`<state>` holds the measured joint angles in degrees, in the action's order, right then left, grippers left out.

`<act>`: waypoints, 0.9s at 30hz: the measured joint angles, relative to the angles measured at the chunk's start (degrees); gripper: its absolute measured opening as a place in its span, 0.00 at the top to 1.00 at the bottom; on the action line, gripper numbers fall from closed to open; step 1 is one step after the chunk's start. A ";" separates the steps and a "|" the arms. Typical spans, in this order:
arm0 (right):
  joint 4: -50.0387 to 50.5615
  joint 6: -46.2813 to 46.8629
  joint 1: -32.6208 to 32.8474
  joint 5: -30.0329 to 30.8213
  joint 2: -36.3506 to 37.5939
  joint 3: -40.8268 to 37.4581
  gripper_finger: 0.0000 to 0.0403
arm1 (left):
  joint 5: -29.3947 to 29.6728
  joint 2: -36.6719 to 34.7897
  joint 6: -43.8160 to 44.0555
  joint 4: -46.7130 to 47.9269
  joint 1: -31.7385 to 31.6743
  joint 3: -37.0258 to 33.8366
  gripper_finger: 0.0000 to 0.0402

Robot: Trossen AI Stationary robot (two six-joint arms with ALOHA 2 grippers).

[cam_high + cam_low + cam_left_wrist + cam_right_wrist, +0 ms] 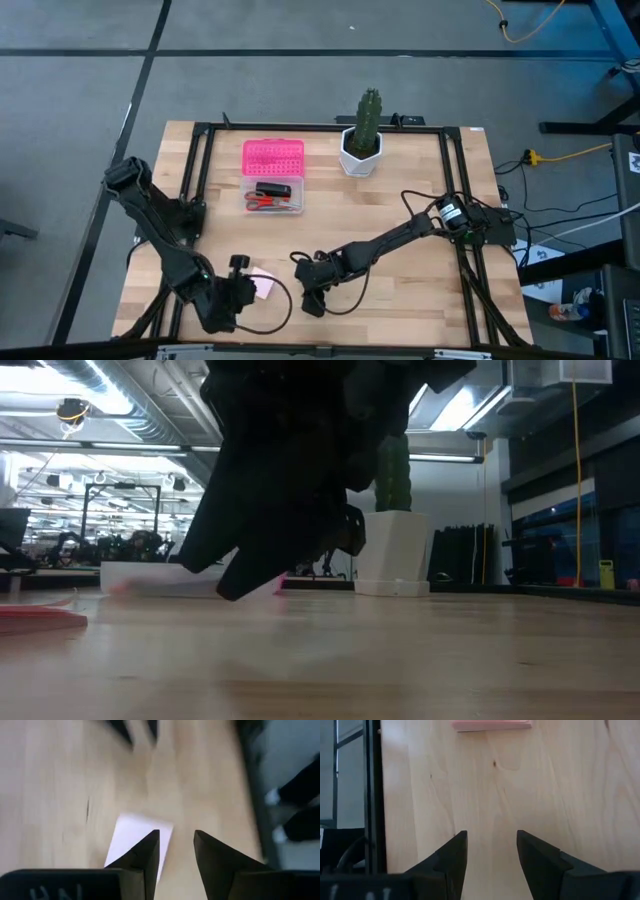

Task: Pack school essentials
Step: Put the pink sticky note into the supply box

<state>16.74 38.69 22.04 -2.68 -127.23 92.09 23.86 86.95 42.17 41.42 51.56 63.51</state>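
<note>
The main risk is judged to lie with the pink pad (265, 287): it lies flat on the table (400, 230) near the front edge, and a thin flat sheet of that kind is easily pushed along the wood rather than lifted; a finger set down short of its edge could slide it toward the table's front edge. A second risk is judged between the arms, since both grippers are near each other over the front of the table, and a careless reach could bring them into contact.

The left gripper (176, 851) is seen with its fingers slightly apart, nothing held between them; one fingertip overlaps the pad in the wrist view, though contact cannot be told. The right gripper (491, 851) hangs over bare wood, fingers apart and empty, the pad well ahead of them.

The scissors (270, 203) and a black block (271, 188) are already lying in the clear box (273, 197), its pink lid (272, 157) folded back beside the cactus (366, 125).
</note>
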 joint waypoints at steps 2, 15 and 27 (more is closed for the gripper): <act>-0.62 0.03 0.18 0.00 -0.01 0.00 0.57 | -2.13 2.11 2.66 3.93 0.37 -0.04 0.71; -3.48 0.35 1.64 -0.22 0.04 0.00 0.57 | -13.34 2.25 15.60 1.15 -0.70 -12.28 0.71; -3.20 3.34 2.19 -0.48 0.04 0.00 0.57 | -16.63 1.47 19.72 -6.04 -7.21 -21.16 0.71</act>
<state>13.54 42.03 24.23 -3.15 -127.20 92.09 7.23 88.42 61.89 35.38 44.35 42.34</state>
